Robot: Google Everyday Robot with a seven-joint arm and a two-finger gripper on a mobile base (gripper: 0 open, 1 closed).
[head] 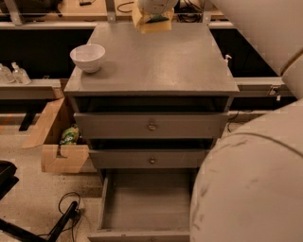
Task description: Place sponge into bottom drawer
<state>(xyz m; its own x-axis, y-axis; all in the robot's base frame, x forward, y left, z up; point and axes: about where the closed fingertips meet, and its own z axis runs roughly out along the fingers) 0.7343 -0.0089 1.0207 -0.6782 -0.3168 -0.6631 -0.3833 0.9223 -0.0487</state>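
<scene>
One camera view is all I have to work from. At its top centre the gripper [154,7] hangs over the far edge of the grey cabinet's surface [156,61]. The sponge [150,23] sits directly under it and touching it, tilted, with yellow foam showing and a bit of dark green scrub face on the right side. The gripper is clamped on the sponge, not only resting against it. The white bowl [87,56] stands well apart at the surface's left side. Below, the two shallow drawers with knobs [151,126] are slightly pulled out, and the bottom drawer [147,203] is open at the lower centre of the frame with its grey interior bare. My own arm [255,179] fills the lower right and covers the drawer's right side. I judge we are at the pickup or early carry step, and nothing has been placed yet. Next I carry the sponge forward past the cabinet's front edge and the upper drawer fronts, lower it into the bottom drawer, and release.
</scene>
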